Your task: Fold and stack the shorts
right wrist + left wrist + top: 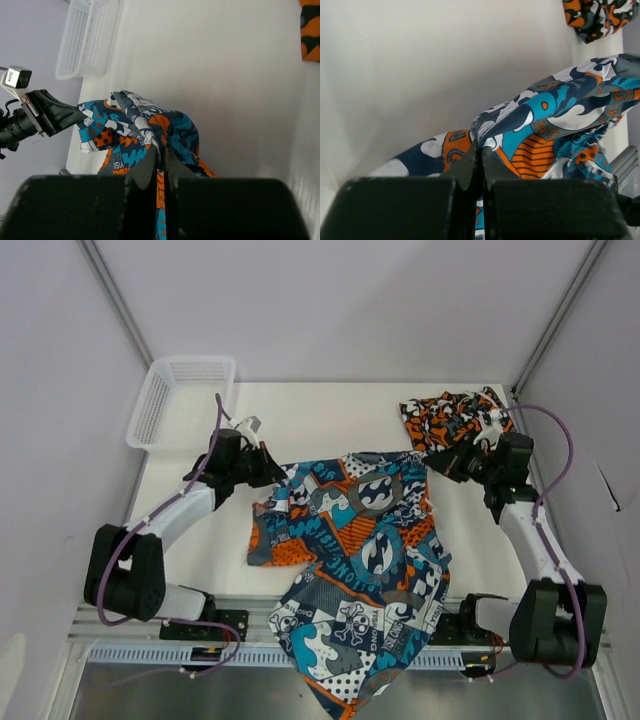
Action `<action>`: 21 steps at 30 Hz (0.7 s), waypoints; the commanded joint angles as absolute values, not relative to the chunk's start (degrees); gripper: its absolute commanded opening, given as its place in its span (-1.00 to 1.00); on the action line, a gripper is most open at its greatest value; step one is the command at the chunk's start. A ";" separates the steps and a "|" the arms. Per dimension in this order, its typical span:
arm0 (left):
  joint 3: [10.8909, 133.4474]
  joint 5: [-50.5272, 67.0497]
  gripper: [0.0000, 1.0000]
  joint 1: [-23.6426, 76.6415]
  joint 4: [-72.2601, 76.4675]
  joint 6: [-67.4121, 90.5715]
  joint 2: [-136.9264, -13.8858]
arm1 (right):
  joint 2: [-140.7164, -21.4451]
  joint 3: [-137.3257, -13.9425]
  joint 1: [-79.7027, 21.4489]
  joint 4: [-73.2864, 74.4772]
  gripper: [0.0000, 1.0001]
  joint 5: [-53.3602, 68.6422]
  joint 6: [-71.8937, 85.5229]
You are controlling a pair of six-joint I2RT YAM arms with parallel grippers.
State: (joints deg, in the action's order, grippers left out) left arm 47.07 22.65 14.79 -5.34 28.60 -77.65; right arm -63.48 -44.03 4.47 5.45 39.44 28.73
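Observation:
The blue-teal cartoon-print shorts (360, 550) hang stretched between both grippers, and their lower part drapes over the table's near edge. My left gripper (270, 472) is shut on their left corner, the fabric pinched at the tips (480, 145). My right gripper (440, 462) is shut on the right corner, with cloth running down between its jaws (164, 147). The orange, black and white camouflage shorts (455, 418) lie crumpled at the table's back right, just behind the right gripper. They show at the top right in the left wrist view (595, 17) and in the right wrist view (310, 30).
A white mesh basket (185, 400) stands at the back left corner, behind the left arm, and is also in the right wrist view (87, 35). White walls close in the table on the left, back and right. A metal rail (150, 652) runs along the near edge.

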 commanded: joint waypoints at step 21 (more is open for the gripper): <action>95.71 -26.44 0.99 15.03 -35.77 16.08 -107.58 | -112.31 -82.34 -2.19 -7.66 -0.53 22.52 29.27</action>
State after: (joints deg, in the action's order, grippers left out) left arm 90.54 -13.58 14.87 -26.92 16.03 -106.89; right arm -109.69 -76.90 -1.26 -9.21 28.73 30.26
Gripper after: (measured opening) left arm 0.990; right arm 0.094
